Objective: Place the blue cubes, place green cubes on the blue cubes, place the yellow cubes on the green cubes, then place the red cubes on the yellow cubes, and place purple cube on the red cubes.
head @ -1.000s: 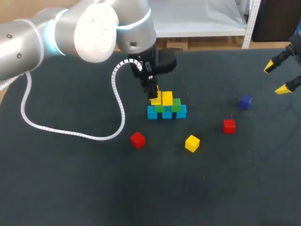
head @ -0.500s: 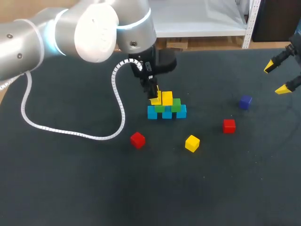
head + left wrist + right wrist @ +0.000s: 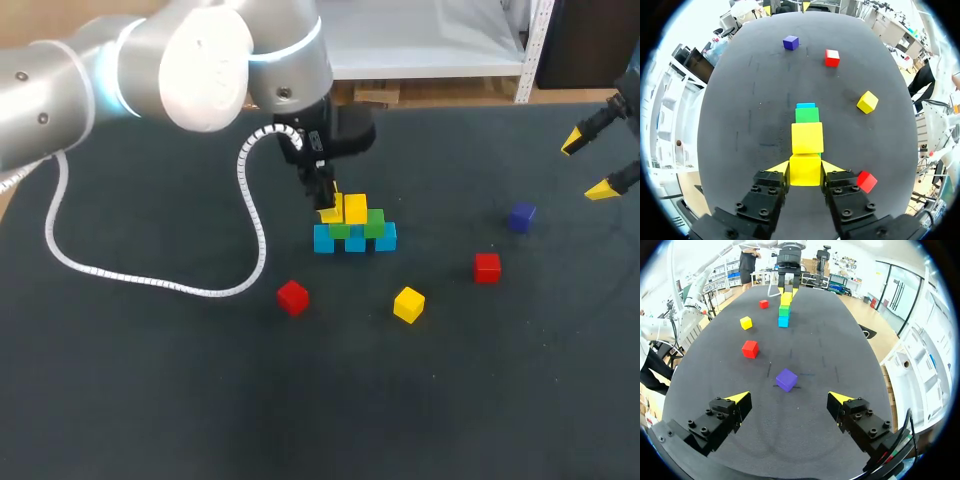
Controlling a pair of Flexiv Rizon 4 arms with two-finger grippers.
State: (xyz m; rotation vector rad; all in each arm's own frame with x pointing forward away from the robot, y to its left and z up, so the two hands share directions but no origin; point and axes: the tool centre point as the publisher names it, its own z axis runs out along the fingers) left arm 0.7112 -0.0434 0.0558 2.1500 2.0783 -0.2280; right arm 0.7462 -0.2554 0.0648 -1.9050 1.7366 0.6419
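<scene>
Stillness marks the head view: across the last second nothing has shifted. The left gripper (image 3: pixel 328 208) hangs at the left shoulder of the stack, over a row of sky-blue cubes (image 3: pixel 355 240) carrying two green cubes (image 3: pixel 374 222) and one seated yellow cube (image 3: pixel 357 208). A loose yellow cube (image 3: pixel 408 304), two small red cubes (image 3: pixel 293 297) and the dark purple cube (image 3: pixel 521 216) lie scattered on the black table (image 3: pixel 150 400). The right gripper (image 3: pixel 587 166) waits at the far right edge.

From the left wrist, the fingers are clamped on a bright yellow cube (image 3: pixel 805 170), which sits just beside the seated one, with green and blue showing beyond. To my eye the pause means placement is done bar the letting go, and the yellow layer isn't finished until that happens.

From the right wrist, that gripper's fingers are spread wide and empty, the purple cube lying well ahead of them.
</scene>
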